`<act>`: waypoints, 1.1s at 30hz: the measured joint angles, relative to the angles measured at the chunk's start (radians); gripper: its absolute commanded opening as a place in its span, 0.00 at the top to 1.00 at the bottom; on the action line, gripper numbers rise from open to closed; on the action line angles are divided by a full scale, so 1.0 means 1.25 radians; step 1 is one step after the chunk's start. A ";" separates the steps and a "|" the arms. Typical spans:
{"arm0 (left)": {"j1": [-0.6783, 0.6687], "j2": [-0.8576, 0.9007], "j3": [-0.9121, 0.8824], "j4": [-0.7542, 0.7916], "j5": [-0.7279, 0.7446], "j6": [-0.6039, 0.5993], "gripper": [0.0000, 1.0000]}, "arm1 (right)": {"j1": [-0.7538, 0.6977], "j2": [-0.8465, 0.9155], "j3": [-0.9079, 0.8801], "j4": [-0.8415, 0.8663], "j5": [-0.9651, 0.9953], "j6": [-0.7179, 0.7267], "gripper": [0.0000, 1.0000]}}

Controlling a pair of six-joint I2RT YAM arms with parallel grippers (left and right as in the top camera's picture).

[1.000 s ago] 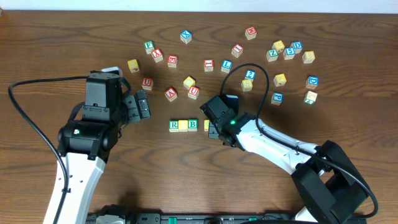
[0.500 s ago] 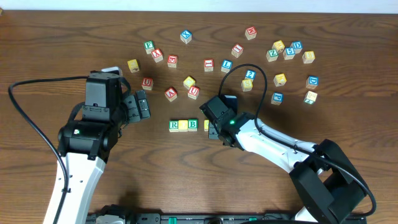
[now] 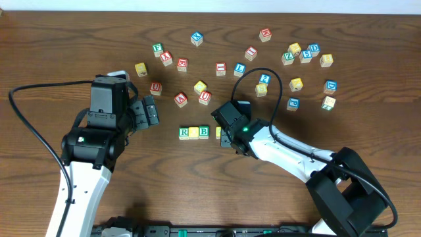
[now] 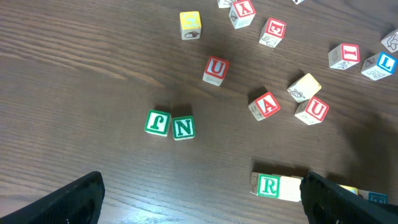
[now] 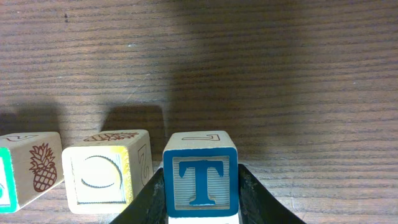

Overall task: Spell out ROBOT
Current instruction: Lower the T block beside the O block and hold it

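Observation:
A row of cubes lies mid-table: green R point(image 3: 184, 133), a yellow cube point(image 3: 194, 133), green B point(image 3: 204, 132) and a second yellow cube point(image 3: 218, 132), half hidden by my right gripper point(image 3: 227, 136). In the right wrist view that gripper point(image 5: 201, 208) is shut on the blue T cube point(image 5: 201, 180), just right of the yellow O cube point(image 5: 99, 177), with a small gap between them. The B cube's edge point(image 5: 28, 169) shows at the left. My left gripper point(image 3: 150, 110) is open and empty, left of the row. Its view shows the R cube point(image 4: 268, 186) near its right finger.
The green J point(image 4: 158, 122) and N point(image 4: 183, 127) cubes sit together ahead of the left gripper. Red-lettered U point(image 3: 155, 87), A point(image 3: 181, 99) and U point(image 3: 205, 97) cubes lie behind the row. Several more cubes are scattered at the back right around point(image 3: 296, 84).

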 measured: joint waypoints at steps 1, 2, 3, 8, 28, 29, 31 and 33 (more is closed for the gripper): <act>0.000 0.000 0.000 0.000 0.000 0.000 0.02 | 0.000 0.000 0.000 0.000 0.000 0.000 0.73; 0.000 0.000 0.000 0.000 0.000 0.000 0.02 | 0.000 0.000 0.000 0.001 0.000 0.000 0.73; 0.000 0.000 0.000 0.000 0.000 0.000 0.02 | 0.000 0.000 0.000 0.002 0.000 0.000 0.71; 0.000 0.000 0.000 0.000 0.000 0.000 0.02 | 0.000 0.000 0.000 0.010 -0.002 0.000 0.70; 0.000 0.000 0.000 0.000 0.000 0.000 0.02 | 0.000 0.000 0.000 0.019 0.024 -0.002 0.73; 0.000 0.000 0.000 0.000 0.000 0.000 0.02 | 0.000 0.000 0.000 0.019 0.026 -0.001 0.71; 0.000 0.000 0.000 0.000 0.000 0.000 0.02 | 0.000 0.000 0.000 0.018 0.026 -0.002 0.71; 0.000 0.000 0.000 0.000 0.000 0.000 0.02 | 0.000 0.000 0.000 0.018 0.026 -0.002 0.71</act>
